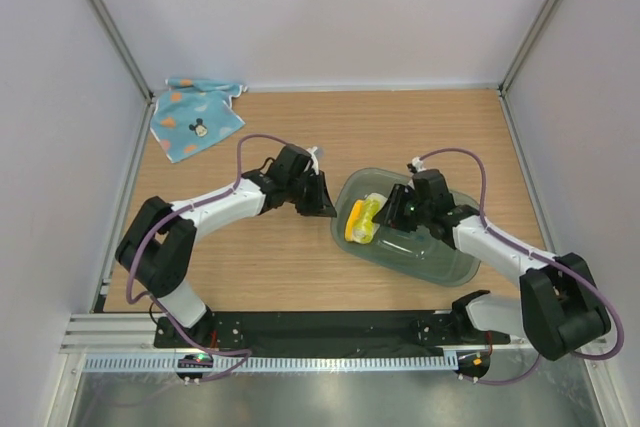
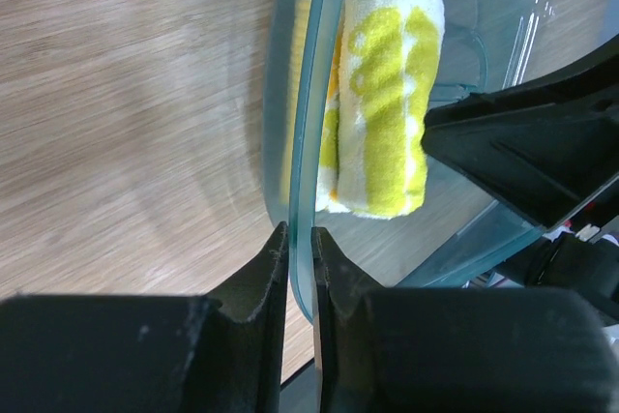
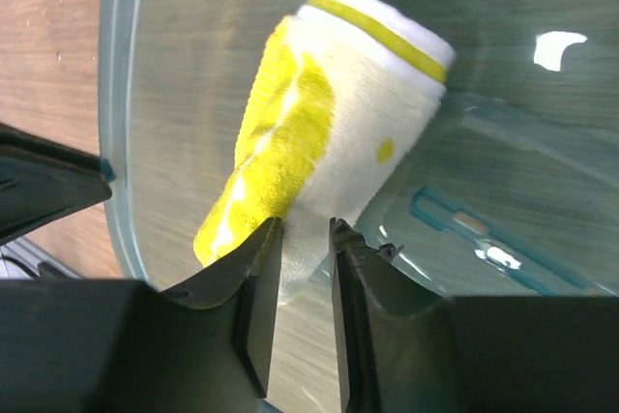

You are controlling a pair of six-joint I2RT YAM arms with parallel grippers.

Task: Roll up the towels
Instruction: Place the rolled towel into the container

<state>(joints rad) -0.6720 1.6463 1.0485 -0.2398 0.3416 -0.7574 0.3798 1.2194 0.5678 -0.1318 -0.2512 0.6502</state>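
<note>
The yellow towel [image 1: 362, 219] is rolled up and lies inside the clear bluish tub [image 1: 440, 267], at its left end. My right gripper [image 1: 388, 215] reaches into the tub, closing on the near edge of the roll [image 3: 329, 123]; white cloth fills the narrow gap at the gripper [image 3: 305, 229]. My left gripper [image 1: 325, 205] is shut on the tub's left rim [image 2: 309, 94], the thin wall pinched at the gripper [image 2: 300, 234]. The light blue towel [image 1: 195, 119] with the mouse face lies flat and unrolled at the far left corner, away from both grippers.
The tub sits right of centre on the wooden table [image 1: 280, 267]. White walls and metal posts close in the table on three sides. The right gripper's black fingers [image 2: 522, 142] show over the open tub in the left wrist view.
</note>
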